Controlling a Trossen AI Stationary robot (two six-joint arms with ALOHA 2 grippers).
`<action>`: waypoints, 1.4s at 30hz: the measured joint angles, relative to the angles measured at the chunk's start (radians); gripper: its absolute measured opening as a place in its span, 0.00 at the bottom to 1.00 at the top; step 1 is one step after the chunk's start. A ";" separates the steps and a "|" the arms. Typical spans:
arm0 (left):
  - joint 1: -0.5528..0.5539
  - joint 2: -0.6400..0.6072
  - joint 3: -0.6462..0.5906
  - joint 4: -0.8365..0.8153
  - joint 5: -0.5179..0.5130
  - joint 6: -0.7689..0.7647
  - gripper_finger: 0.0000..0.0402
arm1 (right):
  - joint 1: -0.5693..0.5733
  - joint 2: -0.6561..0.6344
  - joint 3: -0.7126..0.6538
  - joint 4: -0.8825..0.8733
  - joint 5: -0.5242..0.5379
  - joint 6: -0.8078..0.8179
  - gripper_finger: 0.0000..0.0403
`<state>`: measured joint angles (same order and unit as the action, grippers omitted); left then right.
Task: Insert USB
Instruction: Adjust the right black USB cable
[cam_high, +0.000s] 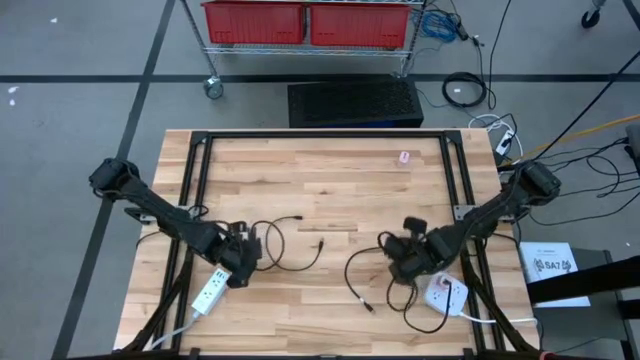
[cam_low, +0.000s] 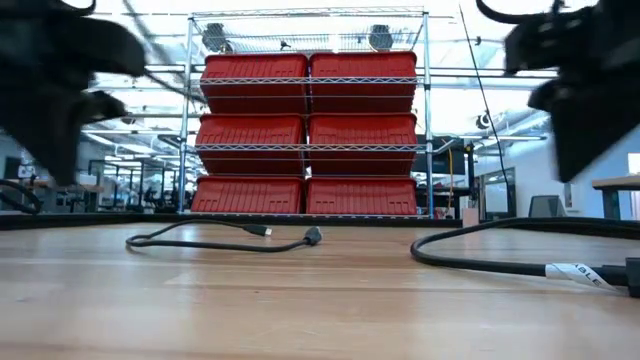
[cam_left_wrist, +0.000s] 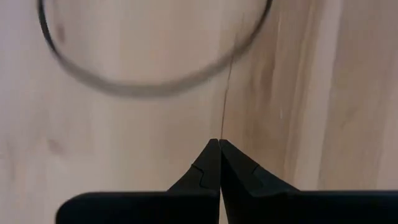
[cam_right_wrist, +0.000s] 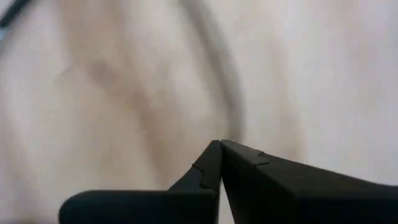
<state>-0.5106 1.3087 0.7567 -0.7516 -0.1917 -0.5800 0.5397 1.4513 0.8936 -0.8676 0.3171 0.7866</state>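
The left gripper (cam_high: 243, 262) hangs low over the pale wooden slatted table (cam_high: 330, 190) near its front left, fingertips pressed together on nothing, just beside the white power strip (cam_high: 209, 293) and the looped thin black USB cable (cam_high: 290, 250) whose plug lies free mid-table. The right gripper (cam_high: 400, 262) sits low at the front right, its fingers (cam_right_wrist: 217, 163) likewise closed and empty, with a thicker black cable (cam_high: 365, 285) curling under it and a white square wall adapter (cam_high: 447, 294) just to its right. Beyond the far edge stand red plastic bins (cam_low: 305, 135) on a wire rack.
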 joint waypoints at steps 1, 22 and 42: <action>-0.012 0.000 0.000 -0.033 0.011 -0.029 0.01 | -0.015 0.000 0.000 -0.007 0.049 0.004 0.00; -0.147 0.000 -0.048 -0.148 0.164 -0.304 0.01 | -0.534 -0.010 -0.224 0.528 0.107 -0.318 0.00; -0.278 0.099 0.029 -0.163 0.355 -0.330 0.01 | -0.532 -0.010 -0.224 0.507 0.099 -0.356 0.00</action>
<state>-0.7881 1.4072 0.7853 -0.9151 0.1632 -0.9104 0.0082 1.4414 0.6697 -0.3611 0.4158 0.4303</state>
